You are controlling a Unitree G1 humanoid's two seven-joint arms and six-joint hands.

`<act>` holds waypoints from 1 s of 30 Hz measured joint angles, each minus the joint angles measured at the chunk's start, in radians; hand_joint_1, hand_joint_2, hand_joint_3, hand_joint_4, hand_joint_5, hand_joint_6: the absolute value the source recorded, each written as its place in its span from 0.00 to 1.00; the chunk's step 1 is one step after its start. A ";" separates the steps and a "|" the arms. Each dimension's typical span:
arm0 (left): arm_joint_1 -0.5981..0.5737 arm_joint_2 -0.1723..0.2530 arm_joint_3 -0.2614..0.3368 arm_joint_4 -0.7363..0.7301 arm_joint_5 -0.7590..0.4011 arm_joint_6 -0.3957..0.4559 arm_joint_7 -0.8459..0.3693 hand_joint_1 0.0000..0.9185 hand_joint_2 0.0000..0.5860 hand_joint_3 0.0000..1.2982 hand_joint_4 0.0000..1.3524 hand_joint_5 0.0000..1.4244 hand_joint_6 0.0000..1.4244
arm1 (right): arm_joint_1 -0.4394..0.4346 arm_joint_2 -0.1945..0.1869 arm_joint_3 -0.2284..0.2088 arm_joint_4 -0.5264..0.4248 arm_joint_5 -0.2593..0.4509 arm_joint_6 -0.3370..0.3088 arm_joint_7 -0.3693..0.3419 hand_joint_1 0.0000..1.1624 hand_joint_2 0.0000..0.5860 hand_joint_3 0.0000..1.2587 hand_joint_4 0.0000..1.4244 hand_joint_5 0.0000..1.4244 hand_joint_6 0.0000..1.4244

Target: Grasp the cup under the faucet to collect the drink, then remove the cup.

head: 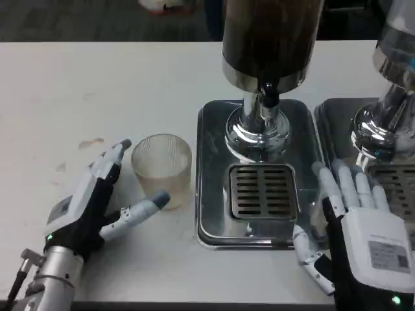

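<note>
The cup (pixel 163 168), a ribbed translucent tumbler, stands upright on the white tabletop (pixel 97 84) just left of the dispenser's steel drip tray (pixel 211 194), not yet under the faucet (pixel 268 94). The left hand (pixel 91 204) lies low beside it with its fingers (pixel 139 210) apart: one reaches up along the cup's left side, another stretches toward its lower front edge, and both look to be at or just short of the glass, though I cannot tell whether they truly touch. Nothing is clamped, so the cup is bracketed rather than held. The right hand (pixel 363 227) rests at the right rim of the tray, back upward, fingers spread and empty, seemingly waiting. The dark-filled dispenser (pixel 269 39) stands at the back of the tray, its black spout hanging over the chrome base, with the slotted grate (pixel 262 192) in front. A second dispenser (pixel 389 97) sits further right on its own tray. To my eye the grasp is the step in hand and the task has barely begun. The next move calls for the left fingers to close firmly round the cup's wall, then carry it rightward over the tray lip and set it beneath the spout. The ribbed, light cup may slip or tip if pinched low or unevenly.
</note>
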 measured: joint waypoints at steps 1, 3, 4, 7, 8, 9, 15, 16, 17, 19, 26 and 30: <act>-0.013 -0.008 -0.008 0.013 0.000 -0.008 0.017 0.05 0.00 0.00 0.00 0.00 0.00 | 0.003 0.000 0.000 -0.001 0.000 0.003 -0.001 0.09 0.90 0.06 0.00 0.00 0.00; -0.028 -0.020 -0.017 0.031 0.000 -0.019 0.031 0.09 0.00 0.00 0.00 0.00 0.00 | 0.011 -0.001 0.002 -0.003 -0.001 0.004 0.000 0.09 0.90 0.06 0.00 0.00 0.00; -0.037 -0.028 -0.021 0.044 0.000 -0.022 0.041 0.11 0.00 0.00 0.00 0.00 0.00 | 0.015 -0.002 0.002 -0.003 -0.001 0.005 0.000 0.09 0.90 0.06 0.00 0.00 0.00; -0.057 -0.047 -0.031 0.076 0.000 -0.025 0.066 0.17 0.00 0.00 0.00 0.00 0.00 | 0.024 -0.003 0.002 -0.011 -0.002 0.011 0.000 0.09 0.90 0.06 0.00 0.00 0.00; -0.059 -0.053 -0.034 0.084 0.000 -0.027 0.073 0.18 0.00 0.00 0.00 0.00 0.00 | 0.026 -0.003 0.002 -0.015 -0.003 0.013 0.000 0.09 0.90 0.06 0.00 0.00 0.00; -0.063 -0.061 -0.038 0.096 0.000 -0.030 0.078 0.21 0.00 0.00 0.00 0.00 0.00 | 0.030 -0.003 0.002 -0.025 -0.003 0.017 0.001 0.09 0.90 0.06 0.00 0.00 0.00; -0.100 -0.086 -0.051 0.139 0.000 -0.032 0.139 0.28 0.00 0.00 0.00 0.00 0.00 | 0.042 -0.003 0.004 -0.053 -0.022 0.021 0.009 0.09 0.90 0.06 0.00 0.00 0.00; -0.108 -0.089 -0.053 0.148 0.000 -0.032 0.144 0.29 0.00 0.00 0.00 0.00 0.00 | 0.045 -0.003 0.004 -0.057 -0.023 0.022 0.010 0.09 0.90 0.06 0.00 0.00 0.00; -0.119 -0.092 -0.053 0.158 0.000 -0.032 0.145 0.30 0.00 0.00 0.00 0.00 0.00 | 0.050 -0.003 0.004 -0.063 -0.024 0.024 0.011 0.09 0.90 0.06 0.00 0.00 0.00; -0.130 -0.097 -0.054 0.168 -0.001 -0.032 0.145 0.31 0.00 0.00 0.00 0.00 0.00 | 0.052 -0.002 0.004 -0.072 -0.026 0.028 0.011 0.09 0.90 0.06 0.00 0.00 0.00; -0.155 -0.115 -0.058 0.192 -0.005 -0.032 0.140 0.42 0.02 0.00 0.01 0.11 0.08 | 0.062 0.002 0.005 -0.078 -0.027 0.035 0.013 0.09 0.89 0.06 0.00 0.00 0.00; -0.156 -0.117 -0.058 0.194 -0.010 -0.032 0.129 0.49 0.03 0.04 0.07 0.19 0.18 | 0.064 0.004 0.006 -0.080 -0.027 0.036 0.013 0.09 0.88 0.06 0.00 0.00 0.01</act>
